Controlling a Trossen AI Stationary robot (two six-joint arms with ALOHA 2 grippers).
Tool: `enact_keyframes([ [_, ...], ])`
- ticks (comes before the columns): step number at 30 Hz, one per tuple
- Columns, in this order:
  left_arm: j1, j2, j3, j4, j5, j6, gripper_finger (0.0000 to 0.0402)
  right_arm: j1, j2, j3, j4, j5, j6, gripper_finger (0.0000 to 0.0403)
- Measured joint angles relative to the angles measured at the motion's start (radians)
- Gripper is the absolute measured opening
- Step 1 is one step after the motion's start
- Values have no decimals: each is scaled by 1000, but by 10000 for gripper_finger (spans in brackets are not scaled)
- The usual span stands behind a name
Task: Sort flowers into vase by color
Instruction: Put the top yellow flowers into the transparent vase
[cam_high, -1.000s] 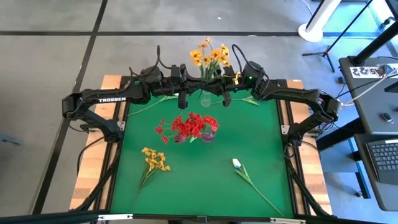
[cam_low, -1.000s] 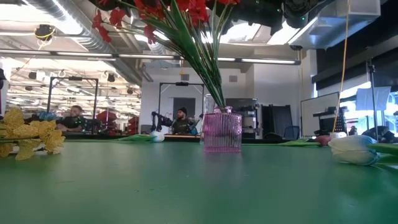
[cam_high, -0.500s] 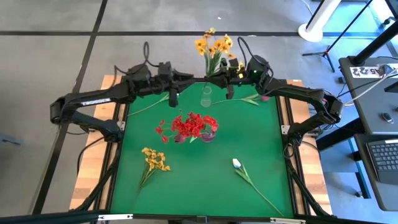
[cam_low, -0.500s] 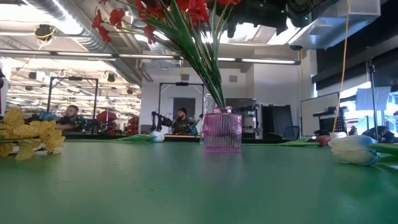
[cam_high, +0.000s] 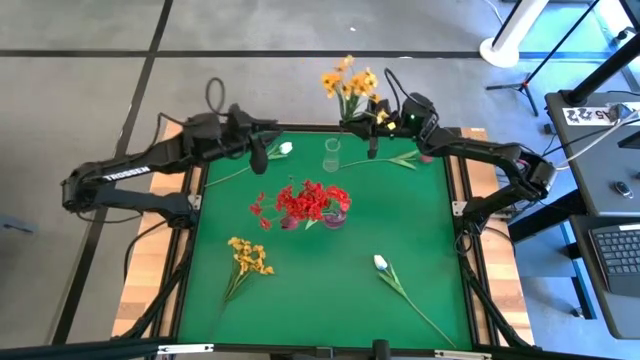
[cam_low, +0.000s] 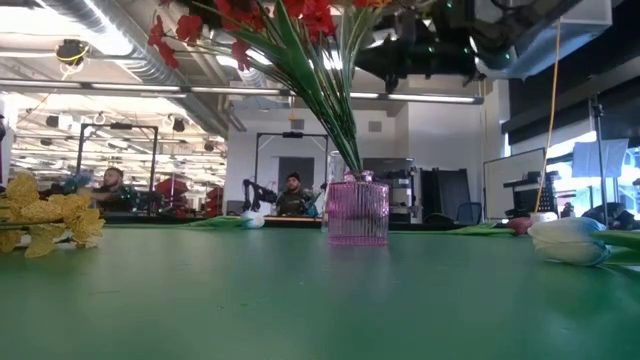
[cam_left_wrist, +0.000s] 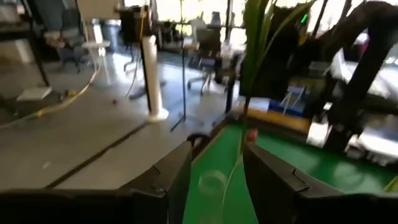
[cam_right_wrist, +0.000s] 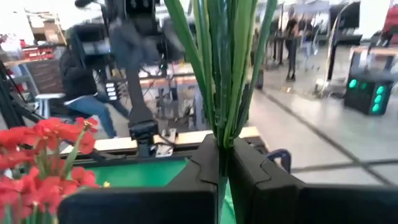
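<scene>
The green table (cam_high: 320, 300) serves as the sorting field, so unsorted stems lie flat on it and sorted ones stand in vases. Near the centre, the pink ribbed vase (cam_low: 357, 211) holds the red flowers (cam_high: 305, 202) upright — that colour group looks finished. At the far edge stands a small clear vase (cam_high: 332, 155), empty as far as the high view shows; it is judged to be the receiver for the yellow-orange group.

The right gripper (cam_right_wrist: 222, 163) hangs above the far edge, just beside the clear vase, its jaws clamped on the green stems of a yellow-orange bunch (cam_high: 349, 84). The stems are pinched low so that the blossoms stand clear above the wrist and the cut ends can point down for insertion.

The left gripper (cam_left_wrist: 214, 163) sits off to the left of the clear vase, jaws parted and holding nothing (a thin stem shows between the fingers in its wrist view, but at a distance).

Still to sort:
- a second yellow-orange spray (cam_high: 248, 257) flat on the near left;
- a white tulip (cam_high: 381, 263) on the near right;
- another white tulip (cam_high: 285, 148) by the left gripper;
- a dark red tulip (cam_high: 424, 157) at the far right — partly under the right arm.
</scene>
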Motion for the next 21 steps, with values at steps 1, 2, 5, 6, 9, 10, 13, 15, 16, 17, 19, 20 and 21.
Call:
enact_keyframes([
  [1,4,0,-26,5,-9,0,141,0,0,-27,41,13,-1,10],
  [2,11,0,-51,12,-17,-4,141,0,0,-52,78,24,-2,10],
  [5,41,0,-129,67,-34,-3,141,4,11,-115,196,47,-4,10],
  [6,52,0,-155,89,-43,-1,141,5,19,-129,232,53,-4,10],
  [9,79,0,-224,159,-48,-11,141,9,66,-150,292,78,-9,10],
  [10,89,0,-241,181,-47,-20,141,10,82,-152,300,86,-15,10],
  [13,116,0,-268,203,-48,-36,141,10,140,-149,346,88,-23,10],
  [15,131,0,-271,205,-48,-51,141,10,173,-149,352,101,-25,10],
  [16,137,0,-273,206,-48,-55,141,10,187,-149,351,111,-27,10],
  [17,139,0,-273,205,-47,-59,141,9,198,-149,350,116,-28,10],
  [19,140,0,-274,203,-44,-61,141,9,215,-149,350,122,-38,10],
  [20,139,0,-274,205,-43,-62,141,9,222,-149,349,124,-47,10],
  [21,139,0,-274,205,-43,-62,141,9,228,-149,345,128,-53,10],
])
